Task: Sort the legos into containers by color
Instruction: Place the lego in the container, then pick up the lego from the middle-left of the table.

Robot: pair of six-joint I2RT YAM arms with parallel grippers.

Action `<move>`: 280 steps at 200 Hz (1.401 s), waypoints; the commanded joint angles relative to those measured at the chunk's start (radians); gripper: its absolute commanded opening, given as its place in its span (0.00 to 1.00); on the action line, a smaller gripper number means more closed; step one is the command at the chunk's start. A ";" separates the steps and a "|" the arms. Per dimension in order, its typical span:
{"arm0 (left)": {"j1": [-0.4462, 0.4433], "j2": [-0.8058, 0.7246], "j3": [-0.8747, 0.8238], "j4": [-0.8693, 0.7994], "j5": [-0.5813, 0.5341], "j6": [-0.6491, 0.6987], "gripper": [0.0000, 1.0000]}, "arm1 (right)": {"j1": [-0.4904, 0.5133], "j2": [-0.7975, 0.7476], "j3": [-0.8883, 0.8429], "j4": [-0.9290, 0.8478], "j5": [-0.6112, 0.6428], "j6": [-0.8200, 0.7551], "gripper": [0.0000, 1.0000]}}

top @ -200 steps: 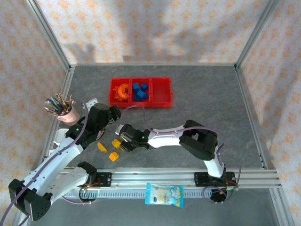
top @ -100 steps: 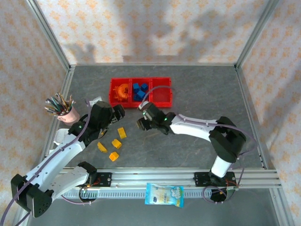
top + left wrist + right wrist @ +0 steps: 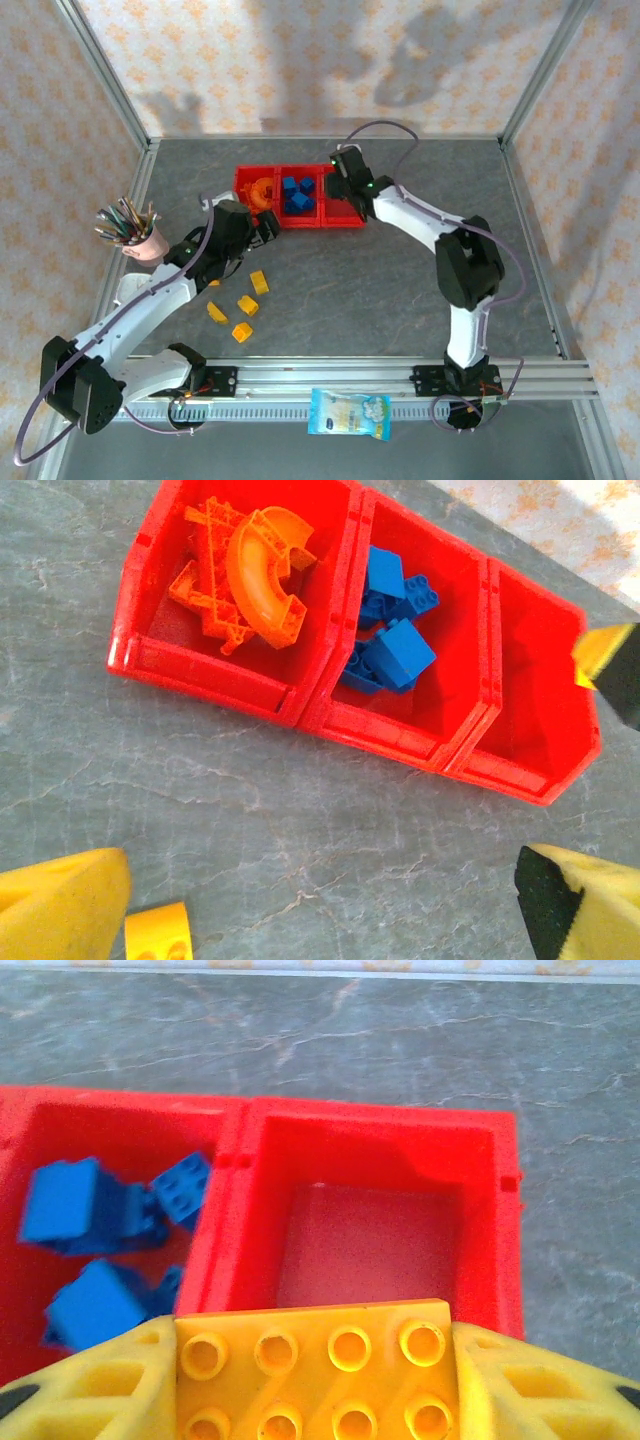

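Observation:
Three joined red containers (image 3: pixel 350 217) stand in a row at the back of the table. The left one holds orange legos (image 3: pixel 250 580), the middle one blue legos (image 3: pixel 395 630), and the right one (image 3: pixel 375 1230) is empty. My right gripper (image 3: pixel 340 185) hovers over the right container, shut on a yellow lego (image 3: pixel 320 1375) with its studs facing the camera. My left gripper (image 3: pixel 262 225) stands open just in front of the containers with nothing between its fingers (image 3: pixel 60 915). Several yellow legos (image 3: pixel 247 305) lie on the table nearer the front, one of them (image 3: pixel 160 935) by the left finger.
A pink cup of pens (image 3: pixel 135 232) stands at the left edge. A blue-and-yellow packet (image 3: pixel 350 413) lies on the front rail. Metal frame posts and patterned walls close in the table.
My right gripper has carried the yellow lego from the loose pile at the front left up to above the right container. The left gripper has edged toward the containers.

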 commanded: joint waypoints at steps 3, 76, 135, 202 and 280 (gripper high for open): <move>0.002 0.029 0.038 0.051 0.013 0.031 0.99 | -0.019 0.086 0.098 -0.053 0.058 0.003 0.50; 0.001 0.051 0.066 0.038 -0.018 0.045 0.99 | -0.019 0.115 0.198 -0.093 0.032 -0.035 0.75; 0.001 -0.031 0.045 -0.041 -0.051 0.037 1.00 | 0.081 -0.034 0.016 -0.065 0.004 -0.028 0.83; 0.004 -0.211 -0.024 -0.202 -0.151 -0.027 0.99 | 0.340 -0.139 -0.185 -0.012 -0.045 0.005 0.88; 0.005 -0.340 -0.052 -0.326 -0.204 -0.105 0.99 | 0.521 0.016 -0.128 -0.001 -0.045 0.186 0.86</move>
